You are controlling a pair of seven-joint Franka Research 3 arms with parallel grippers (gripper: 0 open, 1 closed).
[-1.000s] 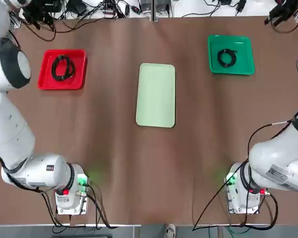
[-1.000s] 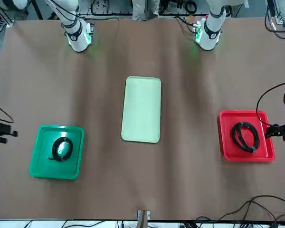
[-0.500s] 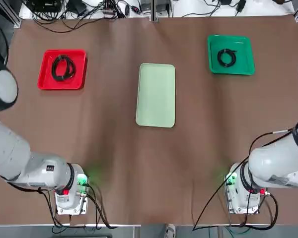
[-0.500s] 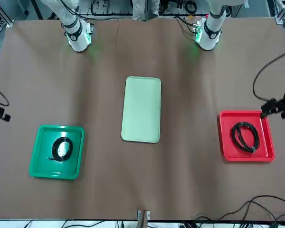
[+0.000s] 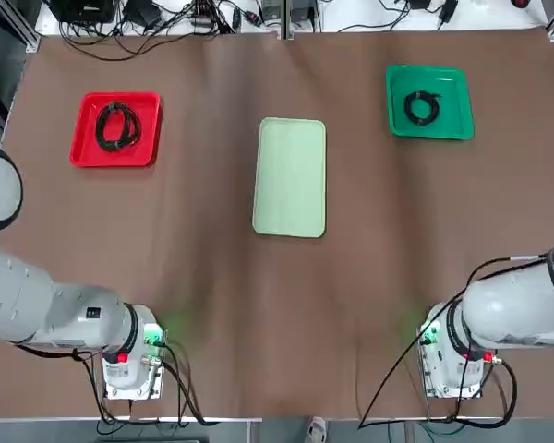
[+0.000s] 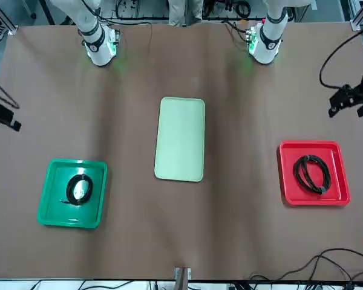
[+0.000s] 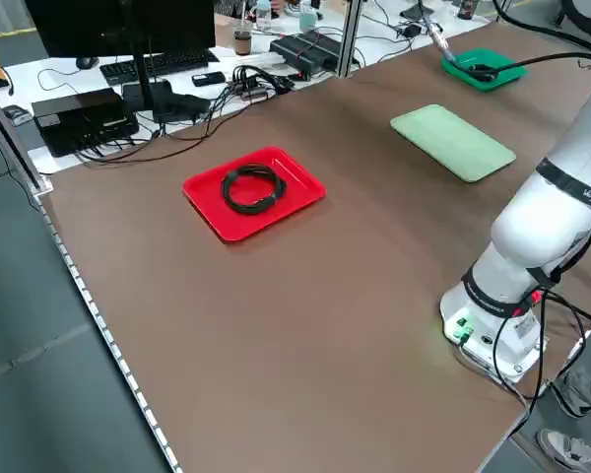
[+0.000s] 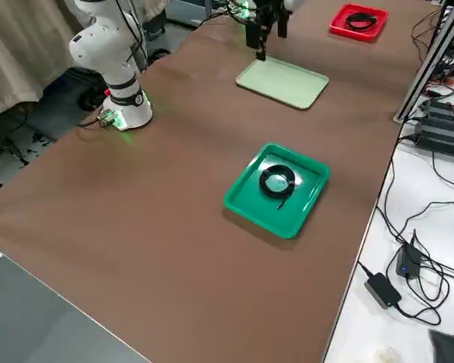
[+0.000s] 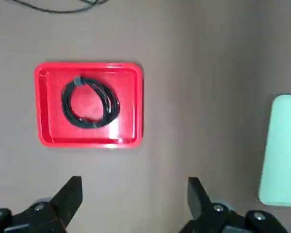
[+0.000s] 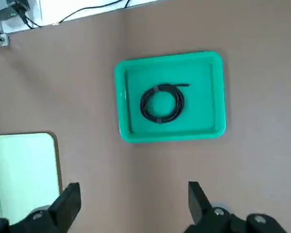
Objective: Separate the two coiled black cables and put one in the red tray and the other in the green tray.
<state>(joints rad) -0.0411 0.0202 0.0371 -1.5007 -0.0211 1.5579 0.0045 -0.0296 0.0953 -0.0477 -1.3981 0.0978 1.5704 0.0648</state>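
One coiled black cable [image 5: 117, 125] lies inside the red tray [image 5: 83, 129] at the far left. The other coiled black cable [image 5: 422, 106] lies inside the green tray [image 5: 454, 101] at the far right. My left gripper [image 9: 133, 194] hangs high above the table on the near side of the red tray [image 9: 89, 141], open and holding nothing. Open and empty as well, my right gripper [image 10: 133, 198] hovers on the near side of the green tray [image 10: 169, 133]. In the front view the left gripper [image 6: 351, 99] and the right gripper [image 6: 3, 118] sit at the picture's side edges.
A pale mint rectangular tray [image 5: 291, 177] lies at the table's middle, with nothing in it. The two arm bases [image 5: 129, 365] [image 5: 454, 365] stand at the near edge. Loose wires and boxes [image 7: 128, 99] crowd the bench beyond the far edge.
Both arms have drawn back from the trays toward the robot's side. Each cable stays in its tray.
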